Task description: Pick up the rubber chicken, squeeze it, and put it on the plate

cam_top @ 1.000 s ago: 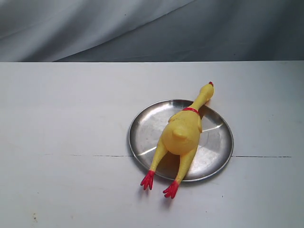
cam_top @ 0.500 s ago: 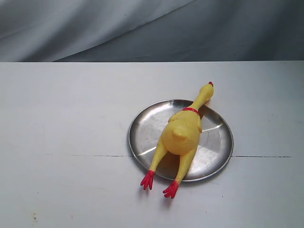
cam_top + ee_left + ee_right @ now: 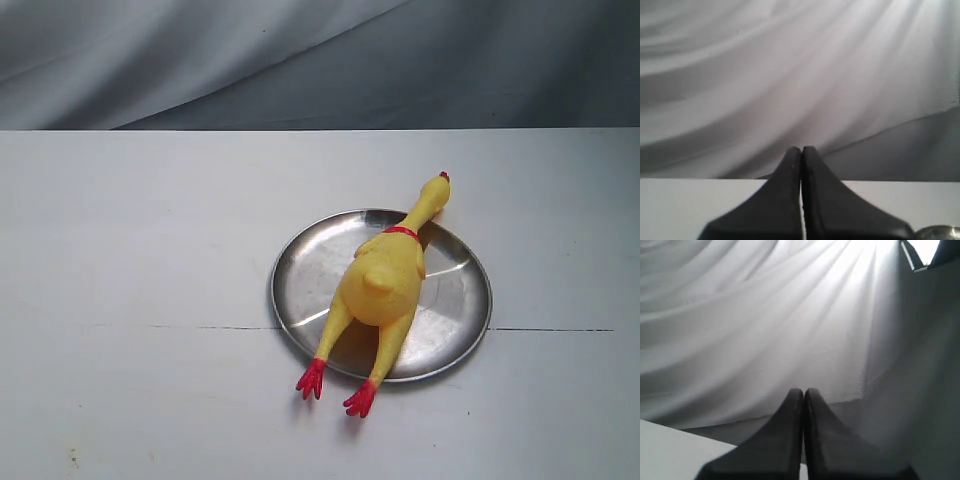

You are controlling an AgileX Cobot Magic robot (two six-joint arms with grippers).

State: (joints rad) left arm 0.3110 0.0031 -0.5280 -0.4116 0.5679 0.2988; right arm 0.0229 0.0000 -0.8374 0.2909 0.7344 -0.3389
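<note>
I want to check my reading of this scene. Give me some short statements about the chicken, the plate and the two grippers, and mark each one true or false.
1. The rubber chicken lies on the plate. True.
2. The chicken's feet are inside the plate. False: the red feet reach past the near rim, over the table.
3. The left gripper has its fingers pressed together. True.
4. The right gripper holds the chicken. False: its fingers are shut on nothing, and only the backdrop cloth is ahead of it.
</note>
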